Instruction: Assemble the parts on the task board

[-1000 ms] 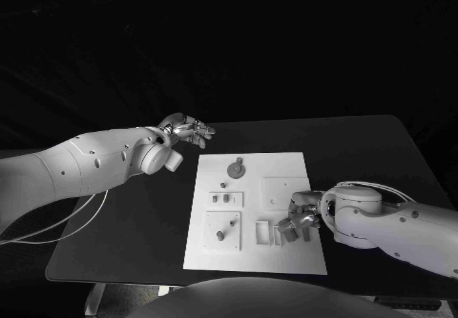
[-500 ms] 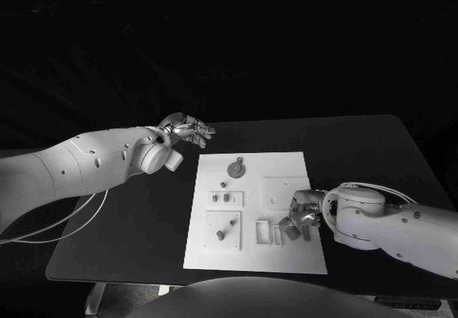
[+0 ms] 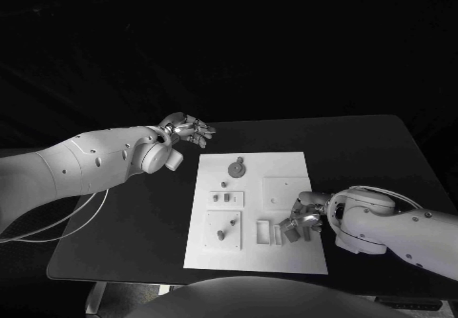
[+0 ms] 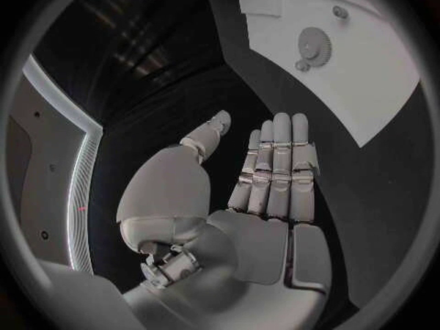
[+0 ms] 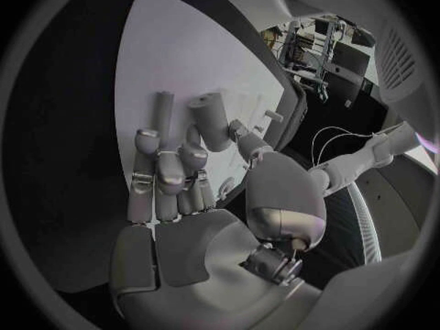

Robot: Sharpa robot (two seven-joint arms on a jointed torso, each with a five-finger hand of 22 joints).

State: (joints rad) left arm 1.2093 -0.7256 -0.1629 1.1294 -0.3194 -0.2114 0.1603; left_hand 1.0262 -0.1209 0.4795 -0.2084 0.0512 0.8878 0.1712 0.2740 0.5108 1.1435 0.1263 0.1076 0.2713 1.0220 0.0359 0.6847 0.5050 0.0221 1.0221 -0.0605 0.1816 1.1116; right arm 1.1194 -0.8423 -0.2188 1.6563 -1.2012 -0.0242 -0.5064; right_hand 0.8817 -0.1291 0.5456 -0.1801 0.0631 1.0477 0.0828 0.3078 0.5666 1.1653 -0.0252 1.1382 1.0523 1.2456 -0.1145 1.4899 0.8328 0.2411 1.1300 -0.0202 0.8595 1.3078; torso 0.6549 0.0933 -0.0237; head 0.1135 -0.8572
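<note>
The white task board (image 3: 286, 169) lies in the middle of the black table. On it are a grey gear (image 3: 235, 170), small pegs (image 3: 222, 197), another peg (image 3: 220, 234) and small frames (image 3: 261, 230). My right hand (image 3: 302, 217) is at the board's near right edge. In the right wrist view my right hand (image 5: 179, 191) pinches a thick grey cylinder part (image 5: 213, 121) between thumb and a finger, over the board (image 5: 183, 51). A thinner rod (image 5: 163, 110) lies beside it. My left hand (image 3: 188, 128) hovers beyond the board's far left corner, fingers straight and holding nothing. The left wrist view shows this hand (image 4: 275, 176) with the gear (image 4: 314, 46).
Bare black table (image 3: 363, 152) stretches to the right of the board and also to its left (image 3: 143, 212). A white cable (image 3: 57, 222) hangs under my left arm at the table's left edge.
My right arm has slid a little toward the table's near edge, the hand staying at the board's right edge. The left arm has not moved.
</note>
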